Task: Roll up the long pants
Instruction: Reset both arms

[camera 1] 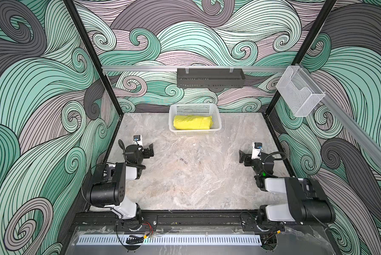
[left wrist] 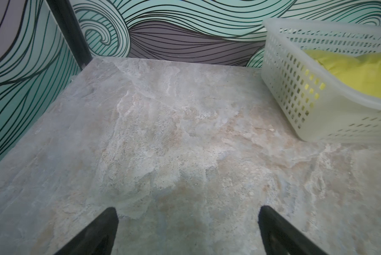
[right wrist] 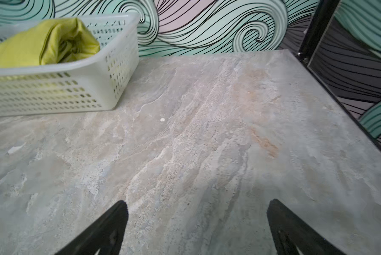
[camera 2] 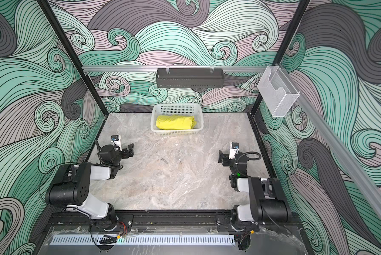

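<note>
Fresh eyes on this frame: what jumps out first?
The bright yellow-green long pants, a rolled bundle in the white basket at the far middle of the table, stand out most. Teal-and-grey wave-patterned walls surround everything. The left gripper and right gripper sit open and empty at either side, above the table.

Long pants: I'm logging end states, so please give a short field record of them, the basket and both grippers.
long pants: rolled into a yellow bundle, lying inside the basket
basket: white, perforated, at the far middle of the table
left gripper: open, empty, above the table
right gripper: open, empty, above the table
contact: neither gripper touches pants or basket
</note>
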You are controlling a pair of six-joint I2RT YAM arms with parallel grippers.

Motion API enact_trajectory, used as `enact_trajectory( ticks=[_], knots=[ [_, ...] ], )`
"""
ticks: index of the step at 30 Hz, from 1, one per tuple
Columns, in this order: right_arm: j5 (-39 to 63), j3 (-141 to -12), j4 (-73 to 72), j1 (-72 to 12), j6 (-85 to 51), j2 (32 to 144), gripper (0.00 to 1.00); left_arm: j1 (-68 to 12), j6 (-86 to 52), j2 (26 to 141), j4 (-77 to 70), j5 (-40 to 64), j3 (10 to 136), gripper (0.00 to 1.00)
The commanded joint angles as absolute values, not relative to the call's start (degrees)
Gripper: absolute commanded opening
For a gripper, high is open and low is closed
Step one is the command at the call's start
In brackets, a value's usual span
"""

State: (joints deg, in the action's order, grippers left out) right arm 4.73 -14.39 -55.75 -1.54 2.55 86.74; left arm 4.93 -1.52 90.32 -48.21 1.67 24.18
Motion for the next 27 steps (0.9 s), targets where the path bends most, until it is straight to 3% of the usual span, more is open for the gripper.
enact_trajectory(
  ticks=[1,3,21,27],
  knots=[
    [-3.91,-16.53,-62.75,-4.39,5.31,88.75,0.99,4.35,-2.15,90.44,-50.97,-4.49,23.2,0.99],
    [-4.69,-19.94,-55.66,-4.39,4.8,88.45,0.99,4.31,-2.2,90.31,-50.63,-4.48,23.2,0.99],
    [-5.01,-21.4,-54.21,-3.59,3.69,89.33,0.99,3.99,-0.78,90.35,-49.65,-2.2,23.82,0.99],
    [-0.94,-22.5,-51.73,-1.51,2.46,89.06,0.99,4.02,-0.73,90.4,-49.66,-2.22,23.82,0.99]
  ],
)
